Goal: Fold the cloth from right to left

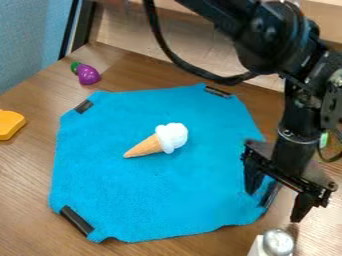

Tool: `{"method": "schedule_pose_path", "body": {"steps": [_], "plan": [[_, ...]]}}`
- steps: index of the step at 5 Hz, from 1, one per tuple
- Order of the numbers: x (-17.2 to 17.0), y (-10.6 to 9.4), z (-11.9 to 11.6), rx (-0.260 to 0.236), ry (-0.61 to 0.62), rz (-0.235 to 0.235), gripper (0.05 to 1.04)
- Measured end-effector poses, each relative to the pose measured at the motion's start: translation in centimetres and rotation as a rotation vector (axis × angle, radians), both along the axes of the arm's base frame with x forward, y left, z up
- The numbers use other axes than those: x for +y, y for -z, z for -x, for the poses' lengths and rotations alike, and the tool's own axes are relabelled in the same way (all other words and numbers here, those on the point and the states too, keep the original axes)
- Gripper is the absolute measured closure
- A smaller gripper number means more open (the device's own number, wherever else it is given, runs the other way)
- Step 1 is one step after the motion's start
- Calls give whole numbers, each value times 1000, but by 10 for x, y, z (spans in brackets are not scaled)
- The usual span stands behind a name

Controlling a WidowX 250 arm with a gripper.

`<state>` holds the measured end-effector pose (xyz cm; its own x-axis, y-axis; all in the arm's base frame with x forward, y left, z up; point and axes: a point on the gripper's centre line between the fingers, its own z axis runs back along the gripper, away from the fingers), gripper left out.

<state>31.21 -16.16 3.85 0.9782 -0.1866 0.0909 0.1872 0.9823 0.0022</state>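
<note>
The black gripper (276, 196) hangs at the lower right corner of the blue cloth (120, 185), its two fingers wide apart. One finger is over the cloth, the other out over the wood past its edge. A black strip (270, 194) at that corner shows between them. The cloth lies flat and spread out, with similar black strips at its other corners. An ice cream cone toy (160, 140) rests near the cloth's middle, its white scoop toward the right. Whether the fingers touch the cloth, I cannot tell.
A purple eggplant toy (87, 74) lies beyond the cloth's upper left corner. At the left edge is a yellow object (9, 124). A silver-topped item (278, 242) stands near the bottom right, below the gripper. Something green (324, 140) is partly behind the arm.
</note>
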Motion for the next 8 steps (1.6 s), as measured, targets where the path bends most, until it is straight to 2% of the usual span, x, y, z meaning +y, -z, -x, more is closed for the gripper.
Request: {"method": "schedule_pose_path", "body": {"steps": [1, 2, 4, 5, 6, 7, 8], "plan": [[-1, 10, -4, 21, -18, -12, 83], [-2, 11, -7, 16, -24, -14, 135], [3, 13, -15, -14, -44, 26, 719], [6, 14, -13, -10, -51, 35, 925], [16, 10, -11, -10, -60, 51, 1010], [31, -14, -8, -12, -63, 78, 1019], [53, -46, -9, -40, -80, 98, 1020]]}}
